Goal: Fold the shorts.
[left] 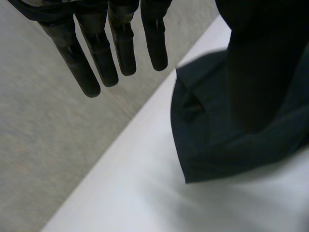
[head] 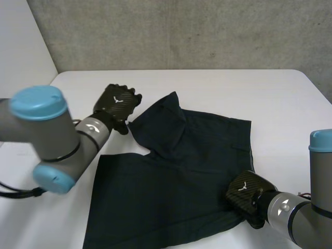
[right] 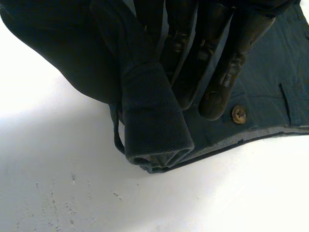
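Pinching: right hand [right: 244, 36], fingers curled, clamping a rolled edge of the shorts [head: 171, 192] against the thumb.
Left hand [left: 104, 58]: fingers straight, slightly spread, holding nothing.

Head camera overhead; wrist cameras near shorts [head: 171, 181]

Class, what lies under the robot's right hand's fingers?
The dark shorts: the right hand pinches their rolled edge, a button beside its fingertips. The white table under that cloth is covered.
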Robot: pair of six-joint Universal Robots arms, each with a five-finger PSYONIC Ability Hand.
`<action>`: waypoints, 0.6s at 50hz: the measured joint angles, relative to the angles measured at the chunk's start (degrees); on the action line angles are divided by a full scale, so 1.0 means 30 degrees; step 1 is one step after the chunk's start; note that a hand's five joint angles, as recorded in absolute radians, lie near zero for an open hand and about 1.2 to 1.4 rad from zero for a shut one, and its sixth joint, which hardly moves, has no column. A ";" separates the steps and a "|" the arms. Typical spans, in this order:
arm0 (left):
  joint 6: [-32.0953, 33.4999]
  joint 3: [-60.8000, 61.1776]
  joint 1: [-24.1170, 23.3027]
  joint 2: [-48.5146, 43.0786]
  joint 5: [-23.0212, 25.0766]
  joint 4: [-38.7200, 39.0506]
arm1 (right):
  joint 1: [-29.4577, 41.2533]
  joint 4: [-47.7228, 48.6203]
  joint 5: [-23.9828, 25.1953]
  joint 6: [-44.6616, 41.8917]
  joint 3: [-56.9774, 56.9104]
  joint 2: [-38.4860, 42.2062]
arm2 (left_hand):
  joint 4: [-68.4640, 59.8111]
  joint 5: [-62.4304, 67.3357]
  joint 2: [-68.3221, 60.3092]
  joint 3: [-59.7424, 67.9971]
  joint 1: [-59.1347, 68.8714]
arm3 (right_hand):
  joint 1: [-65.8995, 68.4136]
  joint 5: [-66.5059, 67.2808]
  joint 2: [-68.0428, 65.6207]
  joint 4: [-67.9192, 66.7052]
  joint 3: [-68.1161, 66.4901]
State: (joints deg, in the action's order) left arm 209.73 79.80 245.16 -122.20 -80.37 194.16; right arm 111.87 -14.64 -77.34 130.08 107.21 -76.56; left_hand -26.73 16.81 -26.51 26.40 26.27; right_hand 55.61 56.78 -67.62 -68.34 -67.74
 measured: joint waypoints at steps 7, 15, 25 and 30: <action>0.0076 -0.3860 0.0132 -0.4436 -0.0024 -0.1385 | -0.0066 0.0410 -0.0012 0.0006 0.0060 0.0425 | -0.1671 0.1656 -0.1753 0.1694 0.1897 | 0.0000 0.0002 0.0000 0.0000 0.0000; 0.0040 -0.6246 0.0101 -0.6582 -0.0738 -0.2332 | -0.0154 0.0626 -0.0053 0.0000 0.0054 0.1095 | -1.1086 1.0738 -1.1133 1.1132 1.1095 | 0.0125 -0.0003 0.0000 0.0000 0.0002; -0.0060 -0.5923 0.0037 -0.6218 -0.5109 -0.2928 | -0.0156 0.0753 -0.0061 0.0019 0.0020 0.1176 | -1.3846 1.2932 -1.3782 1.3878 1.2281 | 0.0125 0.0000 0.0000 0.0000 0.0002; -0.0136 -0.4952 -0.0115 -0.5467 -0.7954 -0.3186 | -0.0098 0.0817 -0.0056 0.0028 0.0032 0.1161 | -1.3846 1.2934 -1.3958 1.3904 1.2281 | 0.0125 0.0002 0.0000 0.0000 0.0002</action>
State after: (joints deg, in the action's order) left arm 209.32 64.95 244.81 -138.60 -104.23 184.60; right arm 111.57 -12.19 -77.51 130.16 107.30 -73.07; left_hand -68.26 55.61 -68.38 68.11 63.11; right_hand 55.99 56.78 -67.62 -68.34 -67.74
